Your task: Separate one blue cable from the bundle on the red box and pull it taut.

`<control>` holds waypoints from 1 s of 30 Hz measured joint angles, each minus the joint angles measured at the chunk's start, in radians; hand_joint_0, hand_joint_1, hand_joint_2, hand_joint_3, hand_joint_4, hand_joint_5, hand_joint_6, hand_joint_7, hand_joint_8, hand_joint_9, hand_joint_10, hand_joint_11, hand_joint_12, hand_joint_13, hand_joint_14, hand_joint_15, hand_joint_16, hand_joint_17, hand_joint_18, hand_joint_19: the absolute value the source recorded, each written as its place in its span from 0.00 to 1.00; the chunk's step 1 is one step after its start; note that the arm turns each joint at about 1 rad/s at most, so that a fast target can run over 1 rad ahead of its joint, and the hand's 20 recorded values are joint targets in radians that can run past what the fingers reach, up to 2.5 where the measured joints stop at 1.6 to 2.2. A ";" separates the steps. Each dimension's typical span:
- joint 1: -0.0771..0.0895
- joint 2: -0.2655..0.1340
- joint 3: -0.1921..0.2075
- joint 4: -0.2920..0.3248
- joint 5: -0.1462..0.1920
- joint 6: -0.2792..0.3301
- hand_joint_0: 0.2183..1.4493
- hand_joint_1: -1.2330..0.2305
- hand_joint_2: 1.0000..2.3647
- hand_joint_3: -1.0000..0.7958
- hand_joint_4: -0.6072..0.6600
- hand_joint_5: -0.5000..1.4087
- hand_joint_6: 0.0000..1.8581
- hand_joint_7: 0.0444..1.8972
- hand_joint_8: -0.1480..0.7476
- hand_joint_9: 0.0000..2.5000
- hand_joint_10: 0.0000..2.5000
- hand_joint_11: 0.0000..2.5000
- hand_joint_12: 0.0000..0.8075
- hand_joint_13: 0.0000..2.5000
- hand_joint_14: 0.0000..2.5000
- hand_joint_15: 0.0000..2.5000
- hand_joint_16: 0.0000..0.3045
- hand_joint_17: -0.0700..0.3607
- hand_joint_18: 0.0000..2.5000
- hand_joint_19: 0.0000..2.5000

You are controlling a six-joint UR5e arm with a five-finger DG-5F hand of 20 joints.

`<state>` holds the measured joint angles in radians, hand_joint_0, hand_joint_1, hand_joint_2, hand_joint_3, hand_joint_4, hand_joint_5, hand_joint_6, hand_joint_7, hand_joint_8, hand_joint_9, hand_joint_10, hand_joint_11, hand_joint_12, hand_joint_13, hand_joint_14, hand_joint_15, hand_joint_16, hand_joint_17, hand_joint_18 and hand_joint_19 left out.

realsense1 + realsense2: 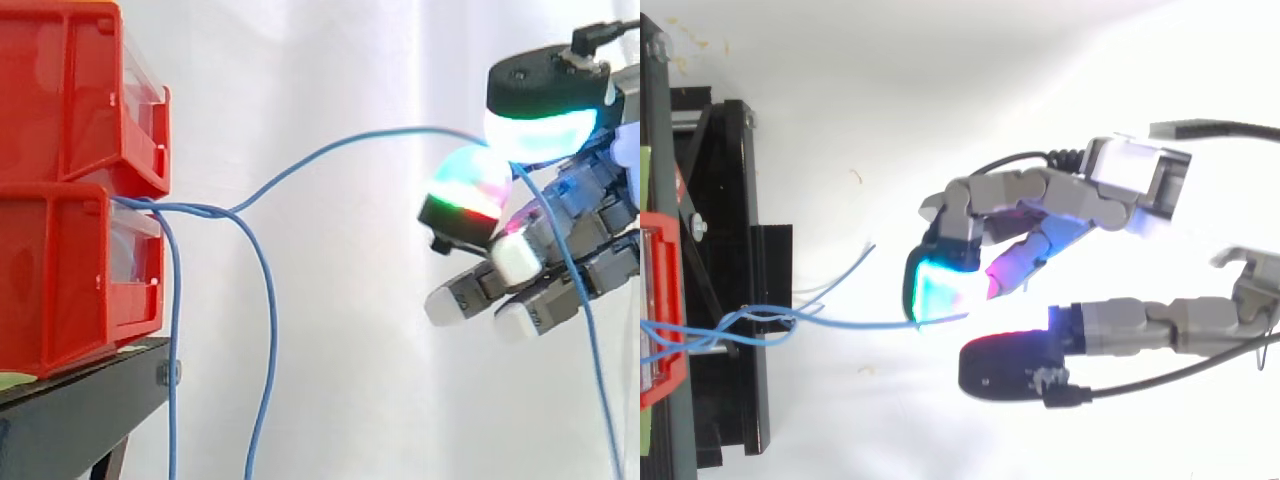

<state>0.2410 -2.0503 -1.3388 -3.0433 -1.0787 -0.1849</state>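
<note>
Two red bins (pixel 60 110) are stacked at the left on a black stand (pixel 80 410). A bundle of thin blue cables (pixel 190 210) comes out between them. One blue cable (pixel 330 150) rises away from the bundle in a curved arc to my hand (pixel 585 215) at the right. There it is pinched between a cyan-glowing pad (pixel 540 135) and a multicoloured pad (pixel 470 180), and its free end drops down in front of the hand. From above, the same cable (pixel 860 323) runs from the red box (pixel 660 300) to the cyan pad of the hand (pixel 1090 200).
Two other blue cables (pixel 268 330) hang from the bundle straight down beside the stand. The stand's black frame (pixel 730 200) lies left of the hand, with a white curtain behind and open space between bins and hand.
</note>
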 measured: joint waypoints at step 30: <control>0.025 -0.008 -0.024 0.008 -0.019 -0.002 0.29 0.38 0.08 0.49 0.60 0.25 0.30 0.71 0.50 0.19 0.00 0.03 0.46 0.07 0.00 0.02 0.22 0.51 0.09 0.01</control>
<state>0.2660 -2.0586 -1.3633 -3.0354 -1.0975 -0.1865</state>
